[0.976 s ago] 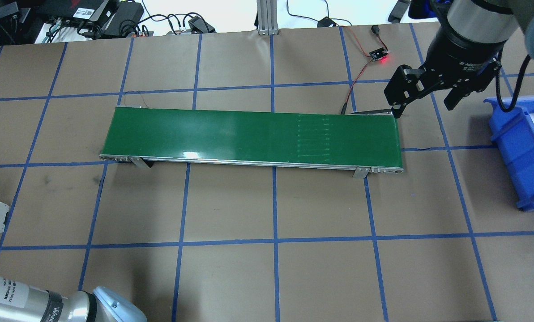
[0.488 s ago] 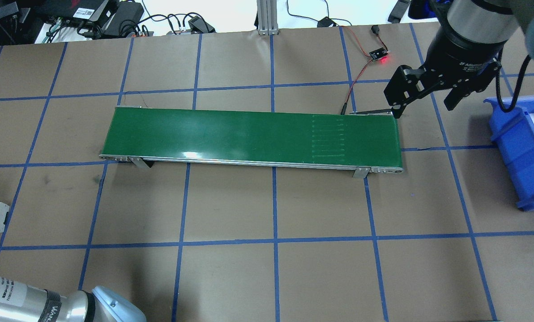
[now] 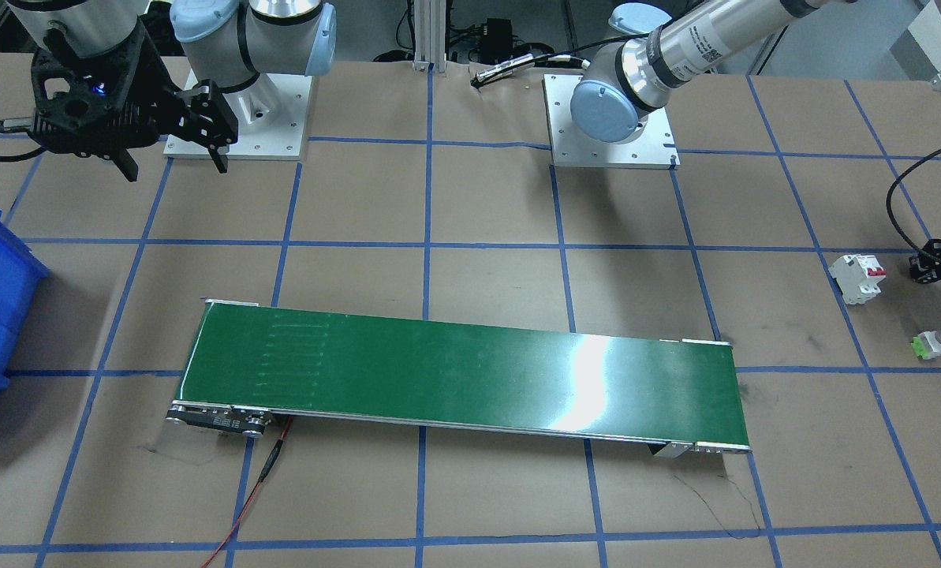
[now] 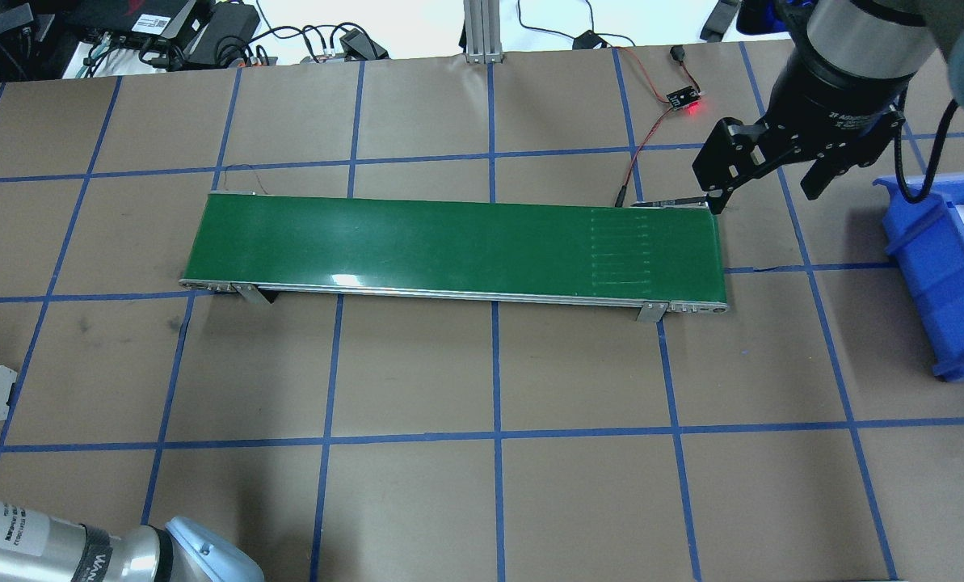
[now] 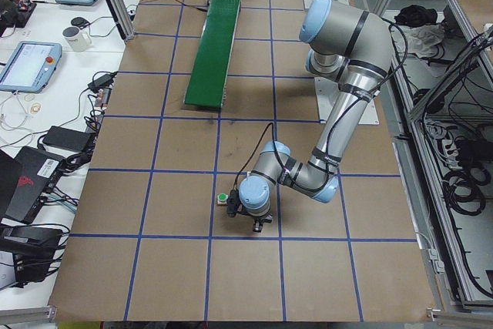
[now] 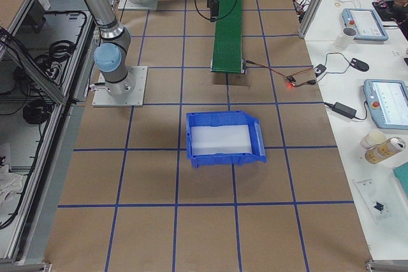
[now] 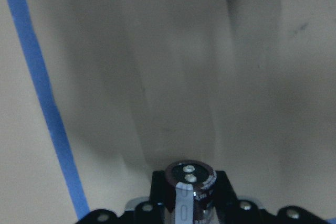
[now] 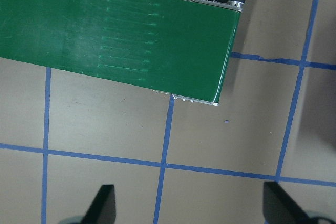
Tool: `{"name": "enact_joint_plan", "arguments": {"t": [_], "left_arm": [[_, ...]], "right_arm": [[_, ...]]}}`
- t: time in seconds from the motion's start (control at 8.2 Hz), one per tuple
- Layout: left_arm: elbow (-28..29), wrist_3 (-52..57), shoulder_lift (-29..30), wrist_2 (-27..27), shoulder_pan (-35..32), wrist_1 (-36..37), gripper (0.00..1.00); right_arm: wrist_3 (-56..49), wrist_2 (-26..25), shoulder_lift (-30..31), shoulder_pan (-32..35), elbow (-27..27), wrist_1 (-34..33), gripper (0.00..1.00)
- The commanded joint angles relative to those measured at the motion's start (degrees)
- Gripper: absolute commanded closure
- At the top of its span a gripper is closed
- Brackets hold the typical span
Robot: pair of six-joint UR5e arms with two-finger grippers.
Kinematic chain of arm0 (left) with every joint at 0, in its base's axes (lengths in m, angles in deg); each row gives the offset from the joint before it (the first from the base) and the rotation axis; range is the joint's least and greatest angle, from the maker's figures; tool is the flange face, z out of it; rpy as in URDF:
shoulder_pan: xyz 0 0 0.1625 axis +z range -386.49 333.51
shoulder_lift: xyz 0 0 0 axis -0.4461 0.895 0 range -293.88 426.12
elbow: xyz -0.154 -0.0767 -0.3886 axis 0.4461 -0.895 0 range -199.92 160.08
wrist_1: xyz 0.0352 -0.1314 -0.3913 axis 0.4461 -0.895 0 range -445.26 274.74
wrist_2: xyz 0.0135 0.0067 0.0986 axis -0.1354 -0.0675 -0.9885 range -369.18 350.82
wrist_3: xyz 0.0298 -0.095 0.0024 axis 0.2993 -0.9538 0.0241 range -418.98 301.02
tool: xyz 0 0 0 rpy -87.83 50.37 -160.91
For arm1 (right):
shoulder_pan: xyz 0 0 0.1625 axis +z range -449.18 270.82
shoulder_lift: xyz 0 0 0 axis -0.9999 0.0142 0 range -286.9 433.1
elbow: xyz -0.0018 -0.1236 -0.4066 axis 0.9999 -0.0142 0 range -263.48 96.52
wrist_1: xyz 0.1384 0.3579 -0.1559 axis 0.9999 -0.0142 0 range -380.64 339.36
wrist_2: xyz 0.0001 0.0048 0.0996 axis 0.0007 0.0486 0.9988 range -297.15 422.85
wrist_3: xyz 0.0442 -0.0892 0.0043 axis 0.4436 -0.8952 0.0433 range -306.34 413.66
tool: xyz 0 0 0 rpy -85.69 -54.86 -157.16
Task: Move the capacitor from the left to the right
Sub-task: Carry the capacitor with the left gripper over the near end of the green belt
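The left arm [image 5: 347, 105] folds down from a high elbow, its wrist low over the left end of the desk [image 5: 185, 267]. The left end effector [image 5: 259, 226] points downward, its fingers [image 7: 159, 187] closed against the upright capacitor [image 7: 189, 179]. The right arm [image 4: 845, 56] hangs above the desk's far right side. The right end effector [image 4: 764, 190] points down, its fingers spread wide apart.

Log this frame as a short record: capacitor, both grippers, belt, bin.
capacitor: held in the left gripper
left gripper: shut on the capacitor, near the breaker and the button
right gripper: open, above the table by the belt's right end
belt: green, nothing on it
bin: blue, right of the belt
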Motion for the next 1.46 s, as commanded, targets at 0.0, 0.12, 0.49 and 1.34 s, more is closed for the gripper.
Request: {"name": "enact_joint_plan", "arguments": {"t": [0.0,0.12,0.49,1.34], "left_arm": [[0.98,-0.64,-2.91,-0.25,0.0,-6.49,1.0],[1.25,-0.99,-5.97,-0.25,-0.52,-9.05,1.0],[2.12,-9.73,-16.16,2.56,-8.83,-16.25,1.0],[2.22,-46.48,-14.97,4.85,-40.74,-16.38,1.0]], "right_arm": [[0.0,-0.03,0.0,0.0,0.0,0.0,0.0],[0.0,-0.03,0.0,0.0,0.0,0.0,0.0],[0.0,-0.03,0.0,0.0,0.0,0.0,0.0],[0.18,-0.03,0.0,0.0,0.0,0.09,0.0]]}}
